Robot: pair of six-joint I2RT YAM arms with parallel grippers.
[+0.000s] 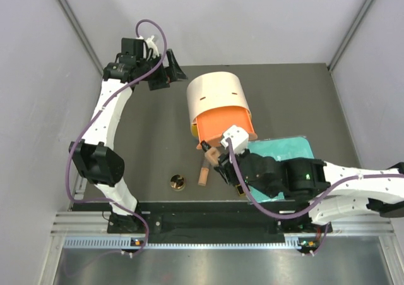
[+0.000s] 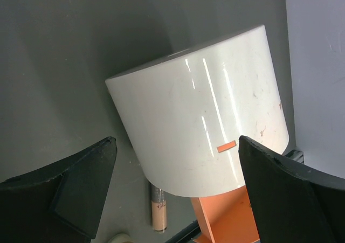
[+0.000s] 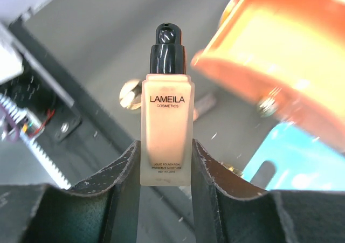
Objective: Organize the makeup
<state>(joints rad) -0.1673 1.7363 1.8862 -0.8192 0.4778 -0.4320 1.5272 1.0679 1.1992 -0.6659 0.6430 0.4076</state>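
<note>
Foundation bottle (image 3: 166, 130) was clamped between the right fingers (image 3: 121, 173); the left fingers (image 2: 81, 189) gaped wide, holding nothing, near the cream box (image 2: 205, 124).

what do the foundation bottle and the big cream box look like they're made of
Foundation bottle: frosted glass or hard plastic, cannot tell which; matte peach body with crisp printed lettering. Its pump cap: glossy black plastic, by the highlights. Cream box: smooth, glossy shell, perhaps plastic or coated card; sharp light streaks and small scuffs show.
</note>
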